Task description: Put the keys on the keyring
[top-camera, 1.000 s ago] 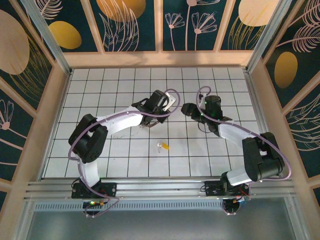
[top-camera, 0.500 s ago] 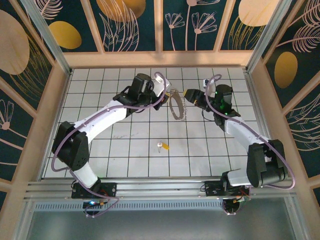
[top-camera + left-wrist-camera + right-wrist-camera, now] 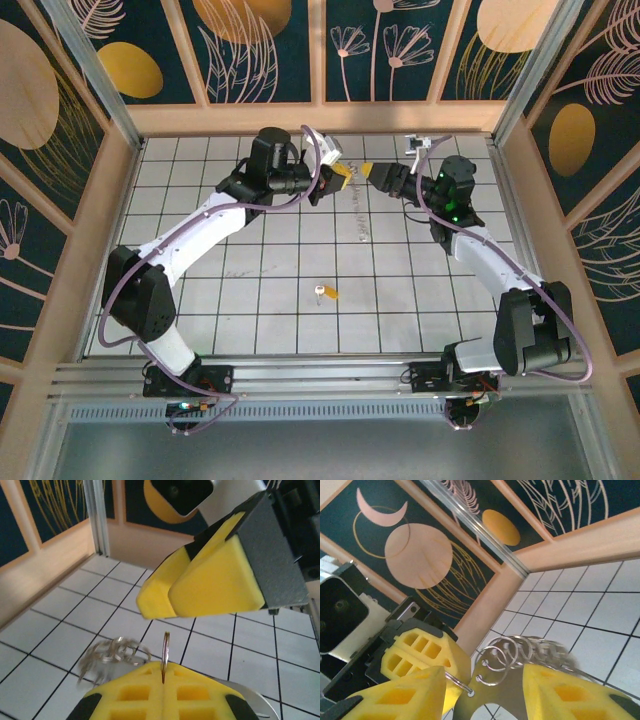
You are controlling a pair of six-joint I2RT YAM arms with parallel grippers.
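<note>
The keyring (image 3: 358, 218), a flat metal hoop with thin rings through holes along its edge, hangs blurred below the point where both grippers meet at the back of the table. My left gripper (image 3: 340, 180) is shut on one thin ring (image 3: 165, 652) at its pad seam (image 3: 164, 680). The other rings dangle to the left. My right gripper (image 3: 372, 176) faces it with its jaws apart (image 3: 485, 680). The hoop carrying the rings (image 3: 520, 655) hangs between its fingers. The tiny key with its yellow-orange tag (image 3: 325, 292) lies on the tiles in the middle.
White tiled floor (image 3: 250, 300) with wooden walls on three sides. The left arm's elbow (image 3: 135, 290) sits at the left and the right arm's elbow (image 3: 530, 325) at the right. The right gripper's yellow fingers (image 3: 200, 585) loom just above the left pads.
Both grippers moved toward the back wall and closer together. The keyring, seen as a loop between them half a second ago, now hangs narrow and swinging.
</note>
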